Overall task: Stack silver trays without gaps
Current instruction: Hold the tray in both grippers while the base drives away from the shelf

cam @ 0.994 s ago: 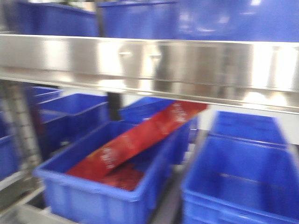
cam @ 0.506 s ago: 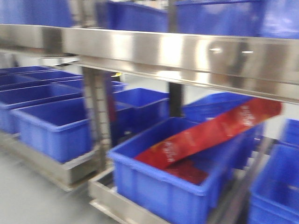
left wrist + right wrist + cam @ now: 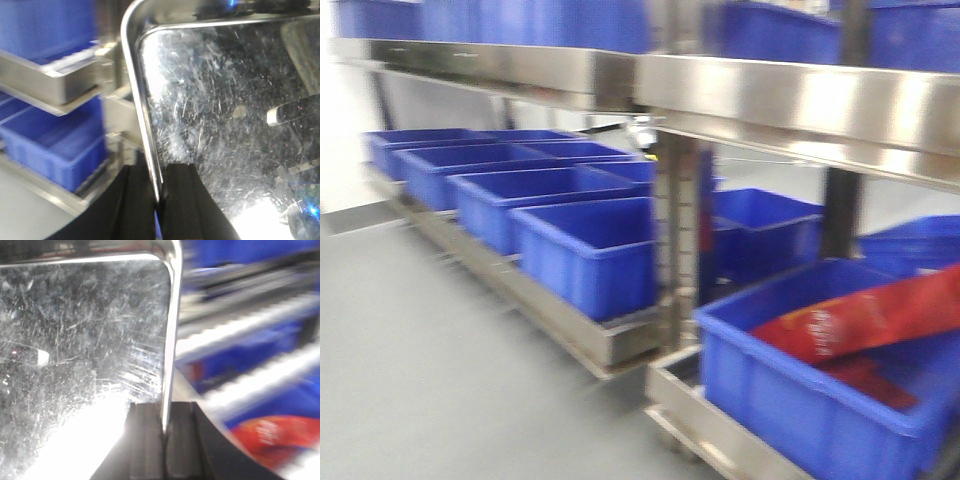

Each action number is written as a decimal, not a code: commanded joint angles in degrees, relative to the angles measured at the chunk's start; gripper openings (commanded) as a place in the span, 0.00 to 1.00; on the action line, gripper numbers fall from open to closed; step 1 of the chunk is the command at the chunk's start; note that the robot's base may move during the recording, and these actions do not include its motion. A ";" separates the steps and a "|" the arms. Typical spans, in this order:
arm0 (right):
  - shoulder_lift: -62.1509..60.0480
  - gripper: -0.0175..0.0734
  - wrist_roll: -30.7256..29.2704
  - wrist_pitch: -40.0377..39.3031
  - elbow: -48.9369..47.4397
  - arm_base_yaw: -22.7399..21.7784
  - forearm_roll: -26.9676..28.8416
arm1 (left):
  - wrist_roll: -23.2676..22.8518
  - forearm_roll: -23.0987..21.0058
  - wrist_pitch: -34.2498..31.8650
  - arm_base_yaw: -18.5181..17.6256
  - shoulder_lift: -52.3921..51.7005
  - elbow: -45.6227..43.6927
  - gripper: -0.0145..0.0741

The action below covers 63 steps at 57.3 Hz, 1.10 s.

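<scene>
A scratched, shiny silver tray (image 3: 225, 125) fills the left wrist view. My left gripper (image 3: 160, 200) is shut on its thin left rim, one black finger on each side of the edge. In the right wrist view the same kind of tray surface (image 3: 85, 340) shows with a rounded corner. My right gripper (image 3: 164, 432) is shut on its right rim, the rim standing up between the pads. Strong glare whitens the tray's near part. In the front-facing view neither the tray nor the grippers appear.
A steel rack stands ahead with a broad shiny rail (image 3: 770, 100) and an upright post (image 3: 675, 240). Blue bins (image 3: 585, 250) line its low shelf to the left. A near blue bin (image 3: 790, 400) at the right holds red packets (image 3: 870, 320). Grey floor (image 3: 430, 370) lies at the left.
The front-facing view has swung left: the rack, the rail and the bin with red packets slid right in the picture, and a row of blue bins and grey floor came into view.
</scene>
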 commanded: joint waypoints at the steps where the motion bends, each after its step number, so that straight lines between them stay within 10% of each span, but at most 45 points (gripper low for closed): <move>1: -0.51 0.11 -0.60 -3.00 -0.42 0.02 -0.79 | 0.89 0.92 -1.68 -0.12 -0.56 -0.41 0.16; 63: -0.51 0.11 -0.60 -3.23 -0.42 0.02 -0.79 | 0.89 0.92 -1.68 -0.12 -0.56 -0.41 0.16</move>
